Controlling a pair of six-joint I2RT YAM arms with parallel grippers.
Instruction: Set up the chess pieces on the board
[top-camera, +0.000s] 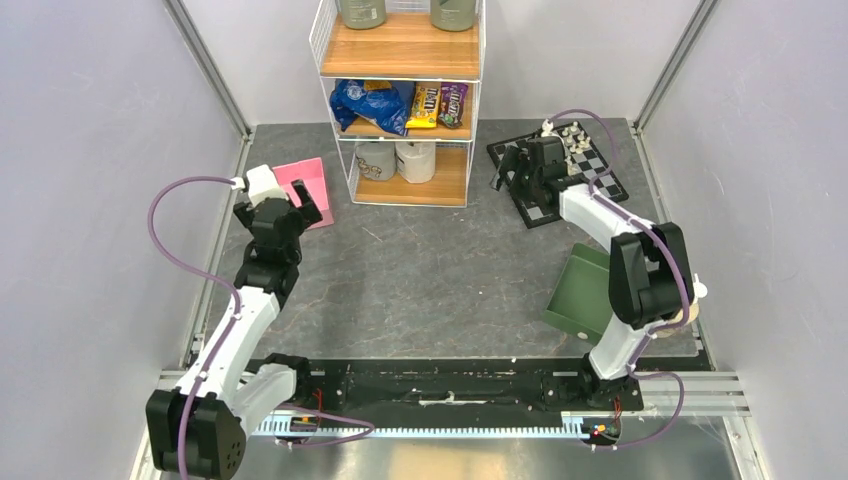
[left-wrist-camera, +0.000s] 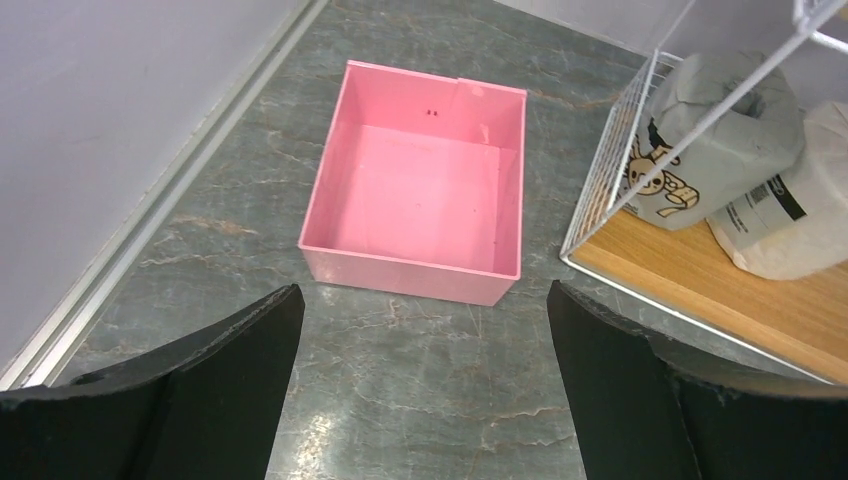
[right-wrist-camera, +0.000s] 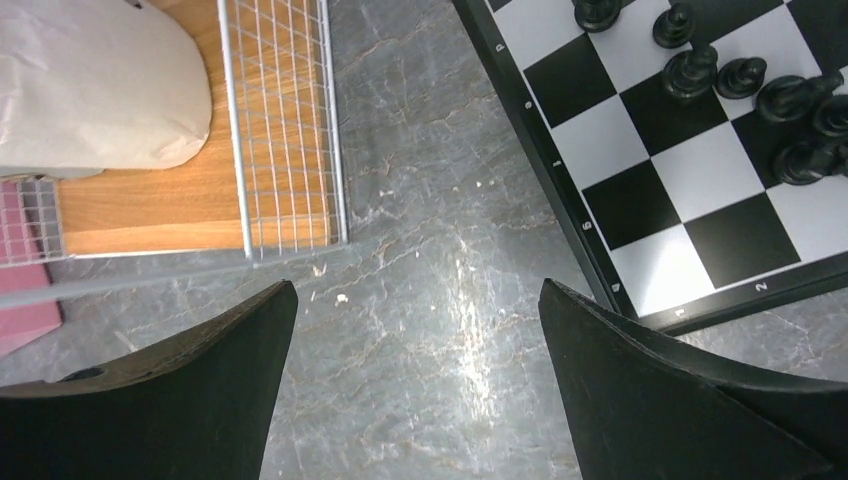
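Several chess pieces (right-wrist-camera: 690, 72) seemingly stand upright on the skewed board (right-wrist-camera: 700, 175).

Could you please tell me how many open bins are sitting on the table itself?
2. The pink box lies left of the wire shelf, ahead of the left gripper; the green tray sits near the right arm, partly hidden by it.

Board (top-camera: 597, 172) (right-wrist-camera: 622, 205): flat, black and white checks with a black rim, lying on the table's far right, turned at an angle, a corner towards the shelf. White pieces (top-camera: 566, 131) are bunched at its far edge, mostly upright and not in rows. Black pieces (right-wrist-camera: 742, 77) are crowded loosely over a few squares near one side. Some look tipped, cannot tell. The near squares are bare.
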